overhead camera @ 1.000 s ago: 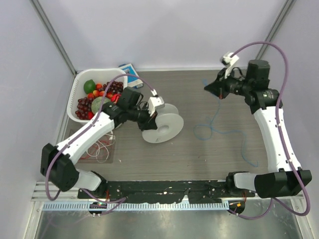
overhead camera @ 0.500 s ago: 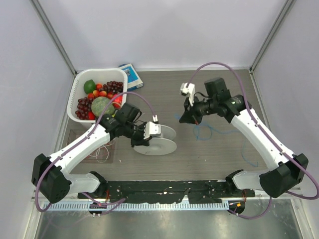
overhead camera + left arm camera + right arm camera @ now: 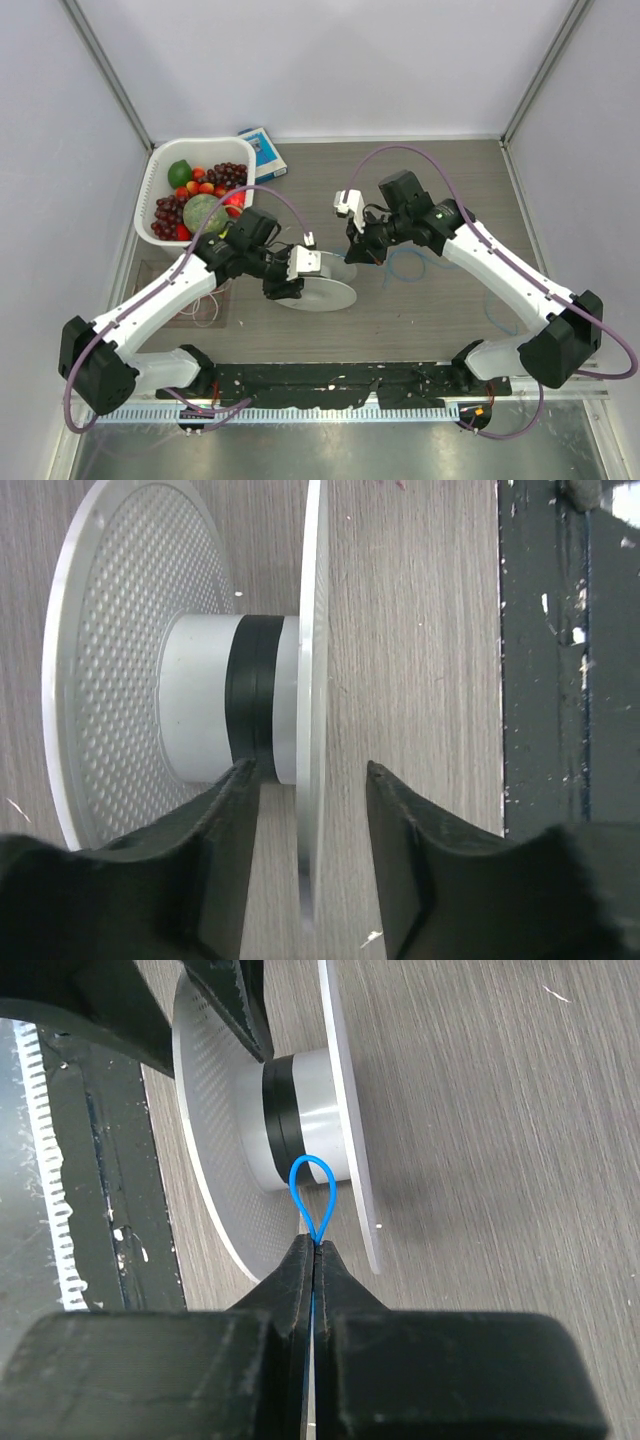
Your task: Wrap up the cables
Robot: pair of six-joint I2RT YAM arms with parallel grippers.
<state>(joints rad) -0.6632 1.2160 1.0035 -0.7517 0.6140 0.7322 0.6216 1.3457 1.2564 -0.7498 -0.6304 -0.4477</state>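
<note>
Left gripper (image 3: 308, 855): jaws parted, gripping nothing. Its dark fingers (image 3: 225, 860) stand on either side of the nearer flange of the spool (image 3: 200, 695), and the flange edge runs up through the gap between them. One finger reaches in beside the hub.

Spool: white, with two wide round flanges whose inner faces are dimpled. The white hub carries a black band. It rests on the wood-grain table (image 3: 440, 330), roughly midway between the two arms.

Red and white cables (image 3: 208, 303): thin loose loops on the table at the left, beside and partly under the left arm, well apart from the spool.

Right gripper (image 3: 313, 1255): jaws pressed together on the blue cable (image 3: 312, 1160). A small teardrop loop of it pokes out past the fingertips, between the two flanges and right at the hub next to the black band; contact with the hub cannot be told.

Blue cable, remainder: seen from above, it trails off behind the right gripper in slack curls across the right half of the table, toward that arm's base.

Basket (image 3: 158, 163): white, far left corner, filled with fruit (image 3: 200, 195).

Box (image 3: 262, 150): small, blue and white, just beside the basket at the back wall.
</note>
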